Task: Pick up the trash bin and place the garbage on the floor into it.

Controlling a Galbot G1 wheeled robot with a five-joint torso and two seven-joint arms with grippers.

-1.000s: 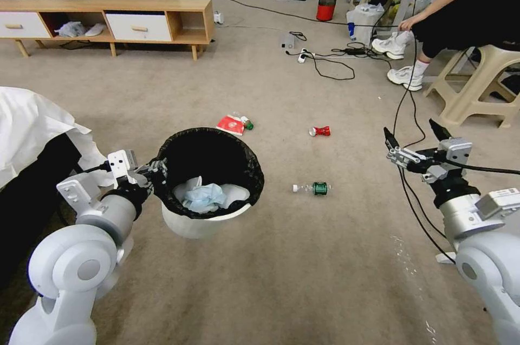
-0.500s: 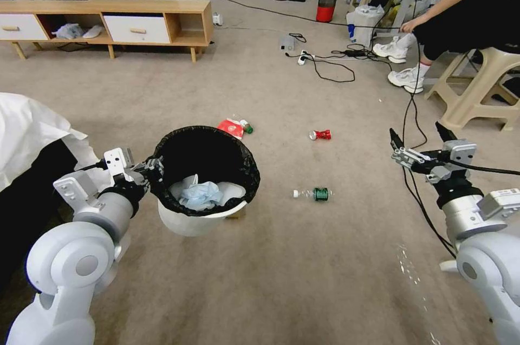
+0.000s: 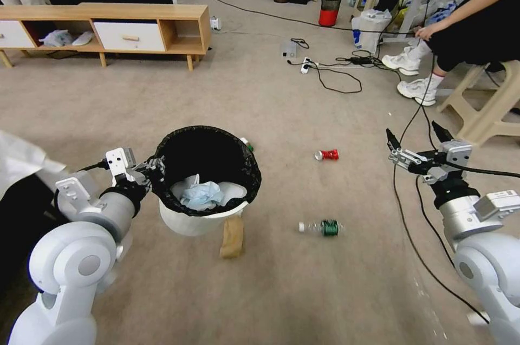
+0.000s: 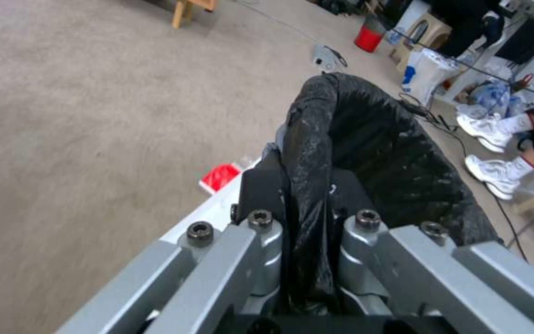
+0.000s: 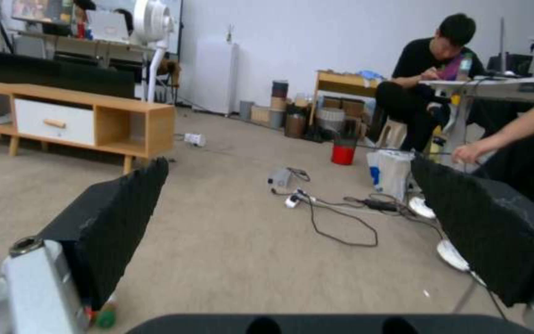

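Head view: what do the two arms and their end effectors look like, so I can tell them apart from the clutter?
Both arms are glossy white with rounded joints and grey disc caps. Each wrist has a black collar under grey metal linkages. The left end effector carries a white block and a black cable. The right end effector has black pointed fingers and a black cable trailing off.

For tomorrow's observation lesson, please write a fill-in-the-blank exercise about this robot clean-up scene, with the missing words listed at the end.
1. The left gripper is clamped on the rim of the ____.
2. The bin is lined with a plastic bag coloured ____.
3. The right gripper holds nothing and its fingers are ____.
4. The crushed can on the carpet is coloured ____.

Missing words: bin; black; open; red
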